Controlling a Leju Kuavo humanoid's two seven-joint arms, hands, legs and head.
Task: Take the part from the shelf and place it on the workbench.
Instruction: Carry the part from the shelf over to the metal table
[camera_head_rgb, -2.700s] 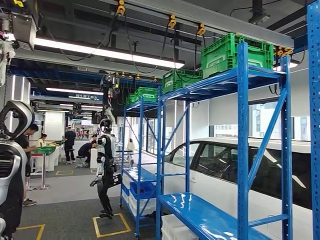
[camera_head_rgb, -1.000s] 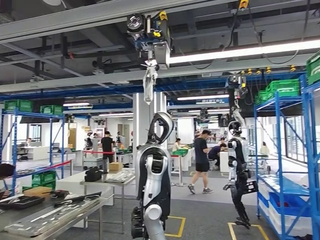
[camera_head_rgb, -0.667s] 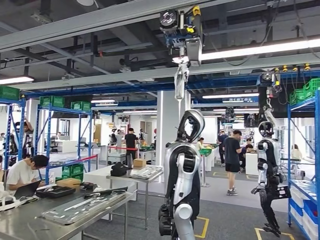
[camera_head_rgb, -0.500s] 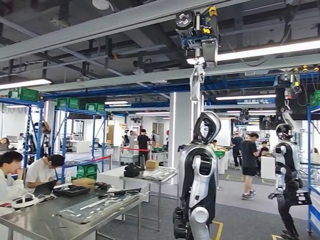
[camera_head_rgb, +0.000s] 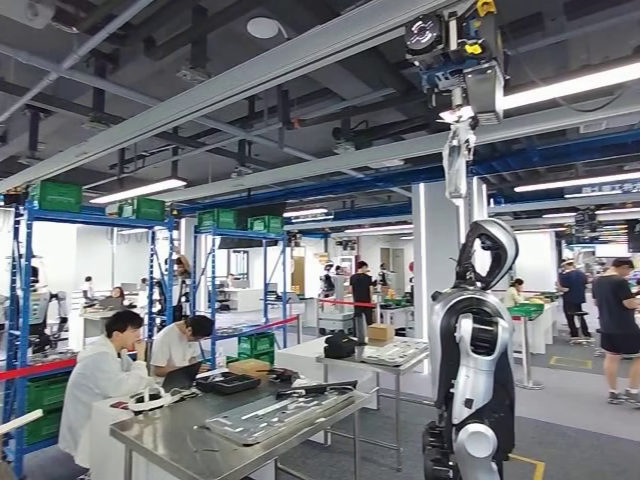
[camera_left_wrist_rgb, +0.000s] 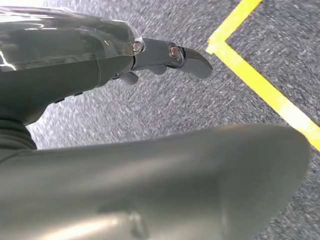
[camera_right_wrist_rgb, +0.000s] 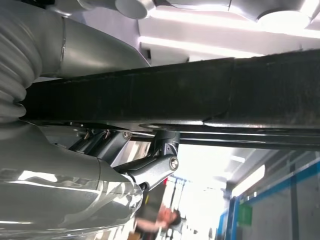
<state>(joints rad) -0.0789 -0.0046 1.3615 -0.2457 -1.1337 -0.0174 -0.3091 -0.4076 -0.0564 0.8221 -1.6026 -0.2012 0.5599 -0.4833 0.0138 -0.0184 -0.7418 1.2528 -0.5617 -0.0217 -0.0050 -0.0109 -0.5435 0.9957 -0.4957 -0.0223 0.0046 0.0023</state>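
The long flat black part (camera_right_wrist_rgb: 241, 92) is off the shelf and held in the right hand (camera_right_wrist_rgb: 151, 165), whose fingers clamp its underside; placing it remains. The left hand (camera_left_wrist_rgb: 166, 55) hangs spread and empty over grey carpet. The steel workbench (camera_head_rgb: 173, 440) stands ahead, a flat silver panel along its near edge, another silver humanoid robot (camera_head_rgb: 475, 370) beside it.
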